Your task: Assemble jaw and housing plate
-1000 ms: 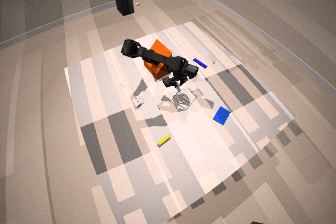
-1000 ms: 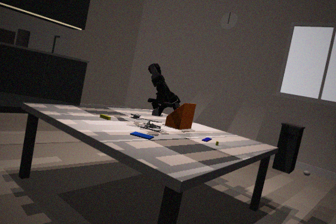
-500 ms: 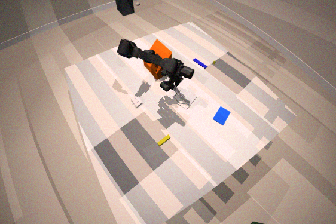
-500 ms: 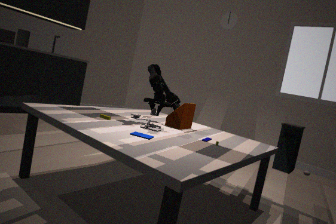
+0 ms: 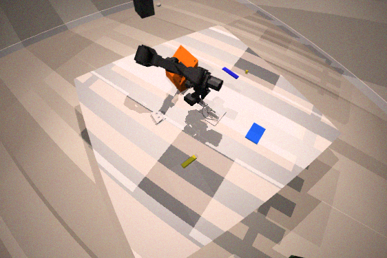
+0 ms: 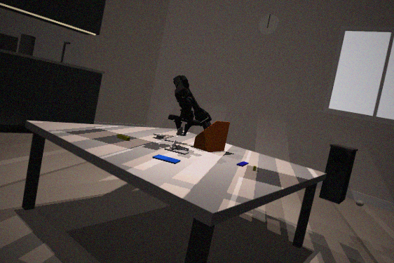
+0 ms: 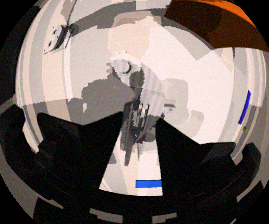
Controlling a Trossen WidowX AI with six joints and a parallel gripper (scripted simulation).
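Note:
My gripper [image 5: 201,100] [image 6: 181,133] [image 7: 139,119] is shut on a light grey jaw [image 5: 202,104] [image 6: 179,130] [image 7: 123,65]. The jaw's toothed end with a round hole points away from the fingers in the wrist view. The gripper hangs above the table, over the base's near side toward the orange block. The thin base [image 5: 220,117] [image 6: 186,152] lies flat and carries the other grey jaw; the wrist view mostly hides it behind the held jaw and fingers. The pins are too small to tell. The pale housing plate [image 5: 158,117] [image 6: 160,136] [image 7: 56,40] lies apart from the base.
An orange block [image 5: 186,58] [image 6: 219,137] [image 7: 210,27] stands by the arm. A blue plate [image 5: 255,133] [image 6: 166,159] [image 7: 149,184], a dark blue bar [image 5: 230,73] [image 6: 242,164] [image 7: 244,107], a small yellow piece [image 5: 246,71] [image 6: 254,168] and a yellow bar [image 5: 189,161] [image 6: 123,137] lie around.

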